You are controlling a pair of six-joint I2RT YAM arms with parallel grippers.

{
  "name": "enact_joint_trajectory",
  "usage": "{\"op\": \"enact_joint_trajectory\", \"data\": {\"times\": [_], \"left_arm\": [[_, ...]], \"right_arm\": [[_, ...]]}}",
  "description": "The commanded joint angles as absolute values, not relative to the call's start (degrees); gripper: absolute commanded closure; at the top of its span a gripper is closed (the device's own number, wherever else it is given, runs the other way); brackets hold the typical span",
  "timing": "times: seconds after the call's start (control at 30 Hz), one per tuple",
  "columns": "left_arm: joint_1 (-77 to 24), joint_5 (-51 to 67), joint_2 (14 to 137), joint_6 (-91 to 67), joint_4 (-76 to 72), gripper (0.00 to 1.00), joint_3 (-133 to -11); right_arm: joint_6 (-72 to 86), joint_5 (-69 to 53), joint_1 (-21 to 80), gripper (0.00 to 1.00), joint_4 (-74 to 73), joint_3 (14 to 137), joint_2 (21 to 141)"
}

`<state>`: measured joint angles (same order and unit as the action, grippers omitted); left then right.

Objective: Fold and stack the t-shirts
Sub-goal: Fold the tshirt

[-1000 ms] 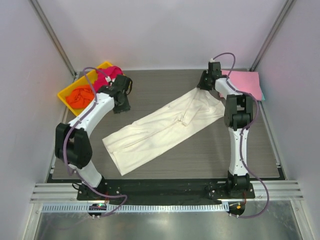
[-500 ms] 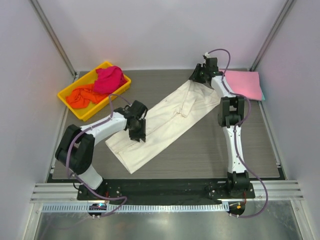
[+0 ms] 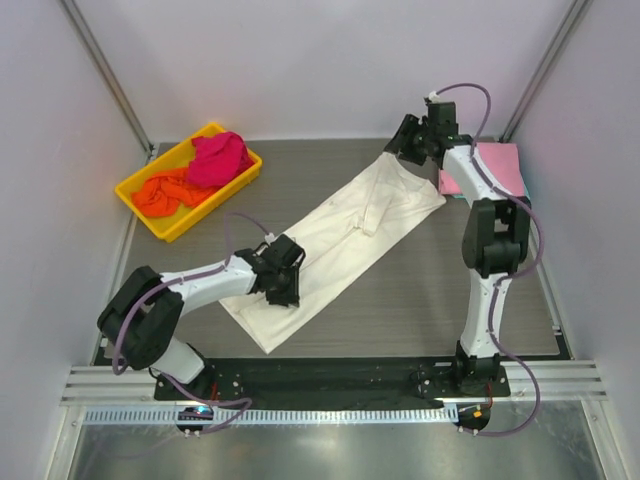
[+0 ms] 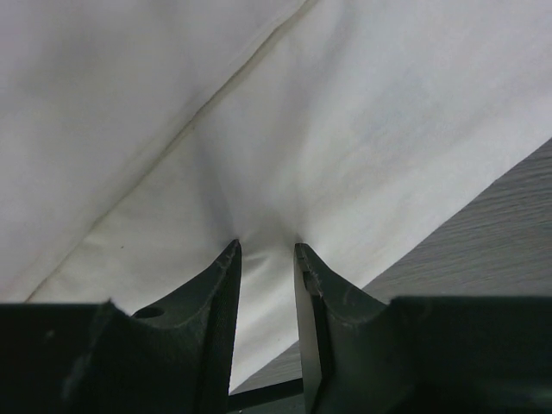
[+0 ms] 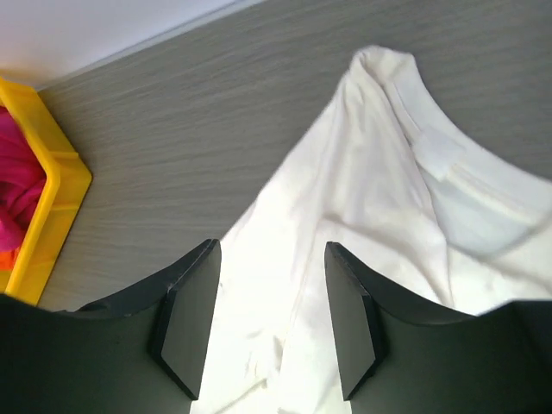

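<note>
Left gripper (image 3: 283,288): low over the near end of the cream shirt (image 3: 340,235), close to its near-left edge. In the left wrist view the jaws stand narrowly apart, tips pressed into the cloth, with creases running in to a pucker between them. Finding: pressing on the cream shirt, not clamped on it.

Cream shirt: lies flat on the desk (image 3: 420,300), folded into a long band that runs diagonally from near-left to far-right. A narrow fold or sleeve lies along its middle. Bare desk shows just beside the left jaws, at the cloth's edge.

Right gripper (image 3: 402,142): at the far end of the band, above the collar. In the right wrist view the jaws are well apart, with nothing between them; the cloth lies below, not gripped.

Tray (image 3: 216,203): yellow, far-left corner of the desk, well apart from the cream shirt. It holds a magenta shirt (image 3: 220,158) and an orange shirt (image 3: 165,190), both bunched.

Pink shirt (image 3: 500,165): folded flat at the far-right corner, partly behind the right arm.
</note>
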<state>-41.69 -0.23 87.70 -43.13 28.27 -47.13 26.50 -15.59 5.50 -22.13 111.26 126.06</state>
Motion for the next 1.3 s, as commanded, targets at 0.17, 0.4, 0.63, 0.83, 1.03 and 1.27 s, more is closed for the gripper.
{"op": "enact_joint_trajectory", "data": {"times": [0.17,0.4,0.63,0.83,1.03,1.27], "left_arm": [[-50.1,-4.0,77.9,-56.4,28.1,0.68,-37.1],[-54.7,-6.9,69.7,-60.9,31.5,0.66,-34.9],[-55.5,-8.3,68.9,-60.6,34.2,0.66,-38.2],[-55.5,-8.3,69.9,-59.6,35.6,0.66,-40.8],[-55.5,-10.6,69.8,-57.8,39.8,0.65,-47.2],[-55.5,-17.4,72.2,-53.9,47.3,0.63,-55.4]], "right_arm": [[30.4,-5.4,2.5,0.47,-22.1,87.6,109.0],[29.9,-1.9,-1.3,0.56,-21.5,80.7,107.5],[30.6,4.1,-1.3,0.55,-21.9,78.5,109.1],[30.6,4.2,-1.3,0.60,-20.5,79.7,112.5],[29.9,3.3,-1.4,0.67,-19.0,82.8,117.7],[27.0,2.7,-1.4,0.95,-18.1,91.2,125.5]]}}
